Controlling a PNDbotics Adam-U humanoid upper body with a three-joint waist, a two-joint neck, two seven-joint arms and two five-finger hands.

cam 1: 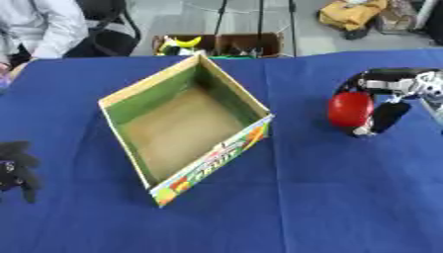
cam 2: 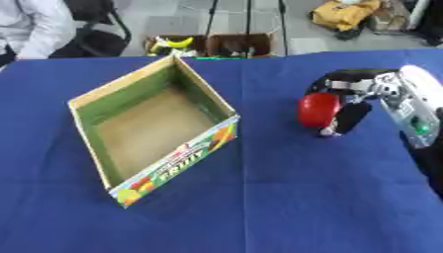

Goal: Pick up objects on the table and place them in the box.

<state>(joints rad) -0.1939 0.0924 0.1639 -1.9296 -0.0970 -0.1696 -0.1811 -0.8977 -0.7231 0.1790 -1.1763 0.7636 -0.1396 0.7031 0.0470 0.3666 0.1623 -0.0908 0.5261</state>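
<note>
In the left eye view a blue-covered worktop fills most of the picture; a cardboard box with green inner walls and a tan floor sits left of its centre, turned so that one corner points toward the far edge and its printed fruit-patterned side faces the near right; nothing lies inside it; toward the right edge of the worktop the right hand comes in from the right, its black fingers arched over the top of a round red object and its thumb curled on the object's right side, so the hand grasps it; the red object is well apart from the box, level with the box's far half; whether it touches the cloth or is lifted I cannot tell; at the left edge of the worktop, near the lower corner, the left hand shows as a dark shape with curled fingers holding nothing; in the right eye view the same box stands nearer the left edge, the word FRUIT readable on its printed side; the silver and white wrist of the right arm shows behind the hand; the left hand is outside this view.
</note>
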